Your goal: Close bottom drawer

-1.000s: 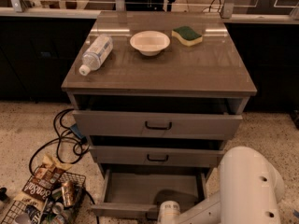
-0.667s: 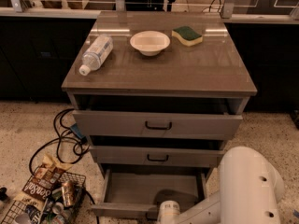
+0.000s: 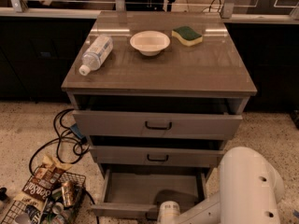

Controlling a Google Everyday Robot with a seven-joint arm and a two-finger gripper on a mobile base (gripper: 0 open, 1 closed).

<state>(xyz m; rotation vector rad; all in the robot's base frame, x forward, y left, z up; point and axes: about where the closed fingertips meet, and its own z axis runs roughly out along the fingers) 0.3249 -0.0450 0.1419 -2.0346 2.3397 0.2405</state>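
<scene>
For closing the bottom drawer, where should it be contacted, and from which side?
The bottom drawer stands pulled out, tray open upward. Probably take its flat front panel at mid-width, from the front, so the push runs straight back under the middle drawer. The claw sits low at that front, by the frame's bottom edge.

Bottom drawer [image 3: 152,188] pulled open; gripper [image 3: 167,213] low at its front edge.

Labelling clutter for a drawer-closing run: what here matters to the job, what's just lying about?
Job: bottom drawer, pulled open; gripper at its front edge.
Lying about: water bottle, bowl, sponge on the cabinet top; wire basket and cables on the floor.
</scene>
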